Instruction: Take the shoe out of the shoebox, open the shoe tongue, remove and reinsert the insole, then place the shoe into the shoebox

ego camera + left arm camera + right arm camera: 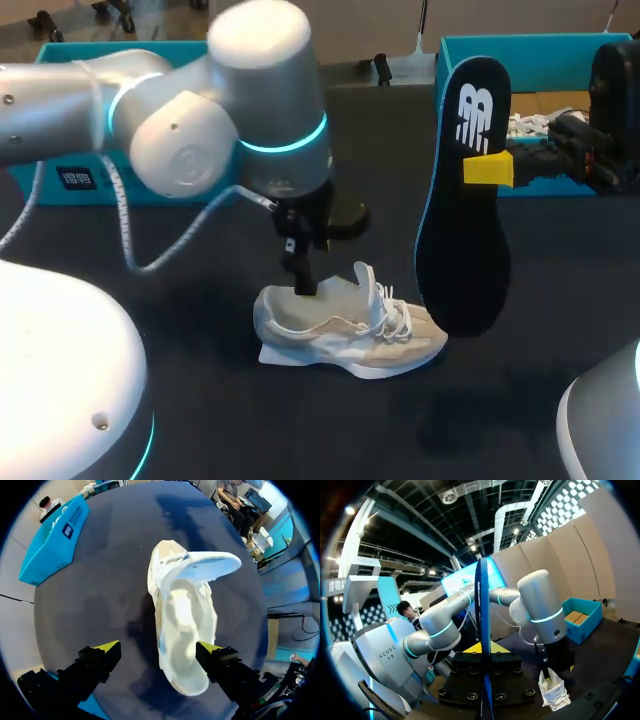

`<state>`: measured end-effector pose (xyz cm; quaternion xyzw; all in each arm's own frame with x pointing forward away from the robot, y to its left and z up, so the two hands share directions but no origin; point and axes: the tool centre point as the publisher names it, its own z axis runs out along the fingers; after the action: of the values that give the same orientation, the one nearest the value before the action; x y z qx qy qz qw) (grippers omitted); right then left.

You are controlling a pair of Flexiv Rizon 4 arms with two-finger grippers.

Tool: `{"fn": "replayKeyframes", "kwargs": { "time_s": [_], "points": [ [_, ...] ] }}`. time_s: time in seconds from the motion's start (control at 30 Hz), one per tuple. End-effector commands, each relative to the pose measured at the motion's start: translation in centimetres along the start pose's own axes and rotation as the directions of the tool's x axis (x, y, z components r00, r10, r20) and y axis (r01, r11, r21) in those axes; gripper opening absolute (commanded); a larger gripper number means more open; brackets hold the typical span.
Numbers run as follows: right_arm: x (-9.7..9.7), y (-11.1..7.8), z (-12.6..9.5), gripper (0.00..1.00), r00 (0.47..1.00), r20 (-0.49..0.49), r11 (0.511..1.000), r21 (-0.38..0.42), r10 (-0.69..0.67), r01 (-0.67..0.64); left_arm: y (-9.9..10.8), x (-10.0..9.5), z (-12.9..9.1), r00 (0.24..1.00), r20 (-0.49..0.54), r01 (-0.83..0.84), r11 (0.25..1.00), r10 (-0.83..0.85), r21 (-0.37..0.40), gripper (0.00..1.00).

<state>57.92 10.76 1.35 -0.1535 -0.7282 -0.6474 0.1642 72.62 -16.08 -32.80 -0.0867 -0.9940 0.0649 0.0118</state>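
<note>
- Surface (200,400): dark. The shoe lies mid-surface, and the shoebox (520,48) sits at the far right, well apart from it.
- Left arm (230,110) comes down over the shoe's heel end. Right arm (610,130) is off to the right, held up in the air.
- Insole (465,230): out of the shoe and hanging near-vertical, wide toe end down. It's well above the shoe, not touching it.
- Shoe (345,325): upright on its sole, heel toward the left arm, laces loose.
- Right end effector (482,649): pinching the insole by one edge in its upper part, with a yellow tip on each face.
- Left end effector (158,652): fingers spread wide with the heel between them. One finger is just beside the heel wall and the other is well clear, so it's gripping nothing.
- Tongue (202,567): lifted and pushed forward, so the mouth is open.
- My read: the insole is out and reinsertion is the step in hand.
- To do it well:
  - Get the left end effector to steady the heel or hold the tongue without covering the mouth. Right now it sits over the entry path.
  - Bring the insole back over the mouth and tilt it so the toe end points down the shoe. Feed it toe first under the tongue.
  - The grip is high on one edge, so expect the insole to flex and twist. Go in at a shallow angle and let the heel end drop last.
  - An unheld shoe will likely slide on the surface when pushed.
</note>
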Motion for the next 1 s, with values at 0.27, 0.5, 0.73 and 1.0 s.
{"fn": "replayKeyframes", "kwargs": {
  "time_s": [0.27,0.5,0.73,1.0],
  "points": [
    [0.0,0.0,0.1,0.0,1.0,0.001,1.0,0.002,0.002,-0.002,-0.8,-0.6,4.2,1.0,-0.004,0.024,1.0,-0.024,0.0,0.99],
    [0.0,0.0,0.1,0.0,1.0,0.001,1.0,0.002,0.002,-0.002,-0.6,-0.2,5.1,1.0,-0.004,0.031,0.999,-0.031,-0.015,0.78],
    [0.0,0.0,0.1,0.0,1.0,0.001,1.0,0.002,0.002,-0.002,-0.5,0.1,5.3,0.999,-0.007,0.036,0.999,-0.036,-0.013,0.0],
    [0.0,0.0,0.1,0.0,1.0,0.001,1.0,0.002,0.002,-0.002,-0.3,0.7,4.9,1.0,-0.016,0.002,1.0,-0.002,-0.006,0.0]
  ]
}}
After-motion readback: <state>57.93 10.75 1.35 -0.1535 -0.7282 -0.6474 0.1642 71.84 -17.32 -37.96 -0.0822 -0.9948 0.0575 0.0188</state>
